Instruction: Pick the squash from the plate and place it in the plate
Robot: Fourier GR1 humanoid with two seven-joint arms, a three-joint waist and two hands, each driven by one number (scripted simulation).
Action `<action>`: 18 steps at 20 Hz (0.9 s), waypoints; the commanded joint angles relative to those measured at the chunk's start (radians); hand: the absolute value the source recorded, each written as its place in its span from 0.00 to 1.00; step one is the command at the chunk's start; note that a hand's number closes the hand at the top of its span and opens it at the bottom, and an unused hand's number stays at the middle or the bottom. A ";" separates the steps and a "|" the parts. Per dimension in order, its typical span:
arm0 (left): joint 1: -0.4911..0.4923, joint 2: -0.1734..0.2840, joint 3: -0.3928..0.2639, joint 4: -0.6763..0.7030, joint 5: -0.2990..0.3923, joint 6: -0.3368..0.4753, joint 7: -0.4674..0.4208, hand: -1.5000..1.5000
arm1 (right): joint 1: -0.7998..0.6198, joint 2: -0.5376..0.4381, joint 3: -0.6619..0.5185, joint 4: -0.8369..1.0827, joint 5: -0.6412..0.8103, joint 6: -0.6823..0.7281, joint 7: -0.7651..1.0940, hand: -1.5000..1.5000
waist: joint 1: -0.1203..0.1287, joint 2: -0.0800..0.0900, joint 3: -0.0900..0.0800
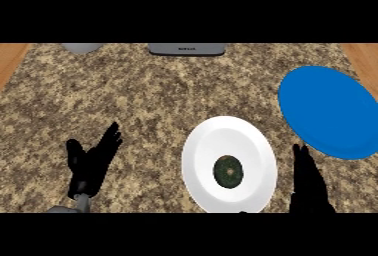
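A dark green round squash [229, 171] lies on the white plate [221, 135] at the counter's front, right of centre. A blue plate [328, 112] with nothing on it sits farther right and back. My right hand [307, 185] is open, fingers straight, just right of the white plate's rim and apart from the squash. At the lower left, well clear of both plates, my left hand [92, 162] rests open with its fingers pointing up.
A grey appliance [186, 48] stands at the counter's back edge, with a grey rounded object [81, 47] to its left. Wooden strips border the speckled granite counter [148, 95] on both sides.
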 commanded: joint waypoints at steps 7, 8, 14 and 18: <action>0.063 -0.040 -0.012 -0.006 -0.033 -0.001 -0.033 0.50 | -0.178 0.110 0.107 0.228 -0.032 -0.013 0.245 0.00 | -0.004 -0.002 0.002; 0.043 -0.018 0.017 0.000 -0.020 -0.021 -0.018 0.50 | -0.116 0.110 0.066 0.258 -0.043 -0.058 0.146 0.00 | -0.010 -0.002 0.003; 0.019 -0.026 0.043 -0.017 -0.023 -0.025 0.016 0.50 | -0.180 0.111 0.097 0.293 -0.034 -0.039 0.215 0.00 | -0.012 -0.004 0.003; 0.024 -0.037 0.041 0.011 -0.028 -0.035 -0.002 0.50 | -0.276 0.111 0.051 0.409 -0.042 -0.038 0.271 0.00 | -0.008 -0.002 0.002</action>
